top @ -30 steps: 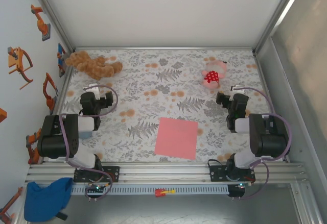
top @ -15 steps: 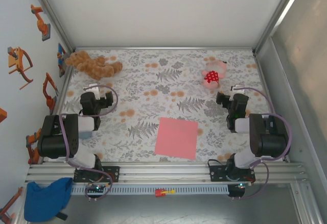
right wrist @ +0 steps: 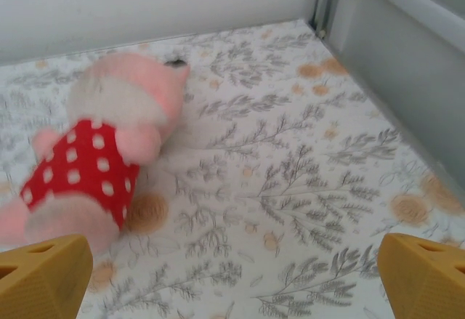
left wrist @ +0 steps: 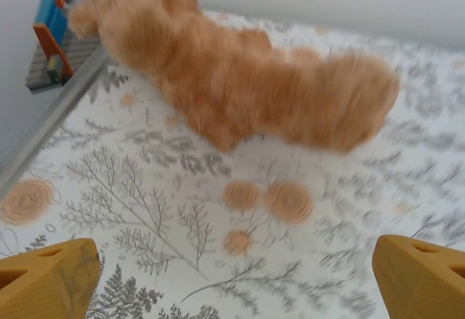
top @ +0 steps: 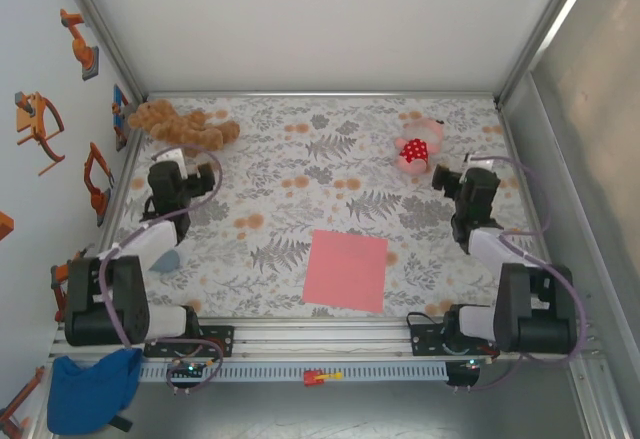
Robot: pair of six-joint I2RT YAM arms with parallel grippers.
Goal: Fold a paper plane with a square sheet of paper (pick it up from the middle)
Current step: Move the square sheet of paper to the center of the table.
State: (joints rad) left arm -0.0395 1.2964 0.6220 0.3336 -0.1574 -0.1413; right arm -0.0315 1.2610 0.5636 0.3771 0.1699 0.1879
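Left gripper (top: 170,164) and right gripper (top: 472,174) both stand wide open on my screens, yellow fingertips (left wrist: 51,279) spread apart with nothing between them. On the floral bench (top: 300,159) the square sheet of paper (top: 346,270) lies flat and has not moved. Since a second ago both arms have risen a little, still beyond the sheet. The left one is now far-left of it, just short of the brown plush (top: 180,127). The right one is far-right of it, beside the pink plush (top: 417,149).
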